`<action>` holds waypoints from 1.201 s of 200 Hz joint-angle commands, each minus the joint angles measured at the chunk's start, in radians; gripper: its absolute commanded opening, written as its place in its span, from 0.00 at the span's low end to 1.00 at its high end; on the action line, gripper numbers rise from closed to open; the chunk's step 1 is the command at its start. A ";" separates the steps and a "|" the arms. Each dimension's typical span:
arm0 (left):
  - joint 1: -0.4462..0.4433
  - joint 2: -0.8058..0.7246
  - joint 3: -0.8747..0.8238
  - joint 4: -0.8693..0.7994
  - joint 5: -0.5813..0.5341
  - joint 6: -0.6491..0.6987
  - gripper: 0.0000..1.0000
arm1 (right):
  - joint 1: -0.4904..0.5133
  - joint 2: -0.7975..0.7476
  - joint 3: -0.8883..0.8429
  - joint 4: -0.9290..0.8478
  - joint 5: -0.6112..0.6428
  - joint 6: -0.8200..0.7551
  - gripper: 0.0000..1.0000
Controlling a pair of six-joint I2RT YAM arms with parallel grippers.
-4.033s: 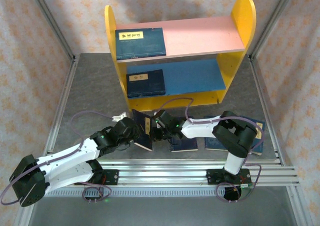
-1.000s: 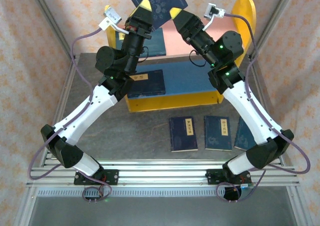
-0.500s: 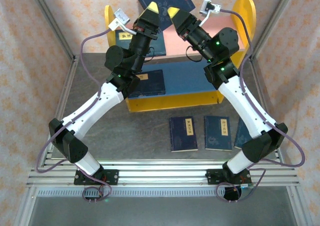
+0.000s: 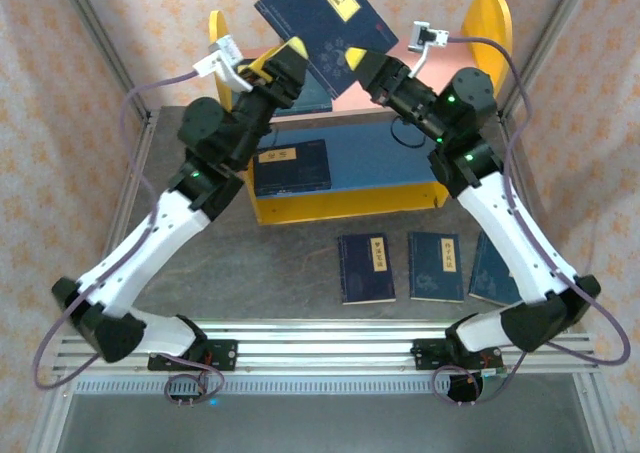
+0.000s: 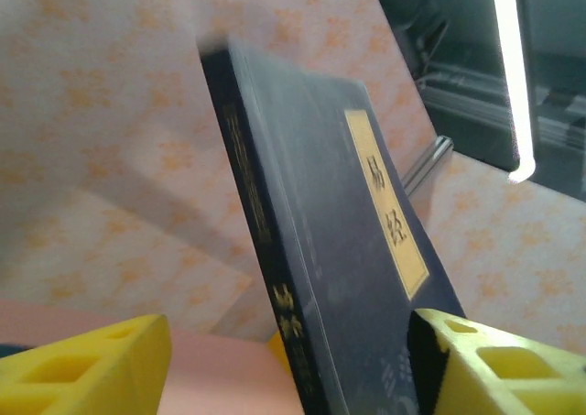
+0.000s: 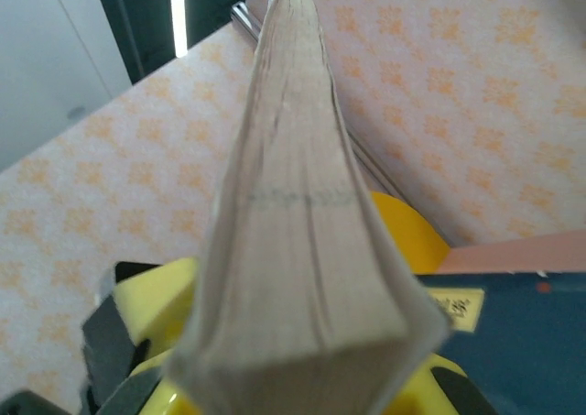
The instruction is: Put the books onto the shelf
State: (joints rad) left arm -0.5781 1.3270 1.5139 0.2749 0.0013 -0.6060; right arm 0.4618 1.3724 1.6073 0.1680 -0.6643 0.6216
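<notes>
Since approx. half a sec ago the left jaws have let go & the left arm [image 4: 170,213] has swung out twd the shelf's left side panel. The raised book [image 4: 322,18] sits lower now, w/ more cover showing in the overhead view. The right arm [image 4: 500,223] has shifted too.

Jaws: left jaws are spread, yellow fingers [image 5: 87,369] either side of the book's lower edge. The near one is clear of the spine; the far one is close to the cover, can't tell if touching. Right jaws are pressed onto the raised book, pinching its lower corner, page edge [image 6: 293,204] facing the wrist cam.

Where: the raised book hangs tilted in the air above the shelf [image 4: 487,23], over the pink board [image 6: 522,250]. One shelved book [image 6: 522,351] lies flat on that board, another [image 4: 292,166] on the blue board [image 4: 380,158]. Three spare books [image 4: 365,268] lie on the counter [image 4: 290,263] in front of the shelf's base.

Handling (my read): thin, light, prob. soft-bound. Pages fan & bow along the free edge, so it'll flex if held by one corner. The cover looks smooth & could slip. Best hold is across the cover near the spine, fingers well on.

Pose: both arms stretch up & fwd, elbows out, wrists angled inward to meet above the shelf top, mirror-like.
</notes>
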 commanded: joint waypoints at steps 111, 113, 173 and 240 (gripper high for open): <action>0.269 -0.272 -0.187 -0.645 0.694 0.131 0.69 | -0.048 -0.224 -0.164 -0.517 -0.315 -0.486 0.00; 0.271 -0.272 -0.190 -0.647 0.696 0.131 0.69 | -0.049 -0.225 -0.169 -0.518 -0.321 -0.489 0.00; 0.282 -0.250 -0.211 -0.692 0.782 0.146 0.70 | -0.049 -0.266 -0.233 -0.552 -0.469 -0.525 0.00; 0.282 -0.258 -0.307 -0.538 0.937 0.093 0.66 | -0.048 -0.221 -0.251 -0.549 -0.529 -0.521 0.01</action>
State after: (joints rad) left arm -0.3046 1.0775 1.2598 -0.3698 0.8253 -0.4931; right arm 0.4133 1.1408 1.3590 -0.4240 -1.1385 0.1184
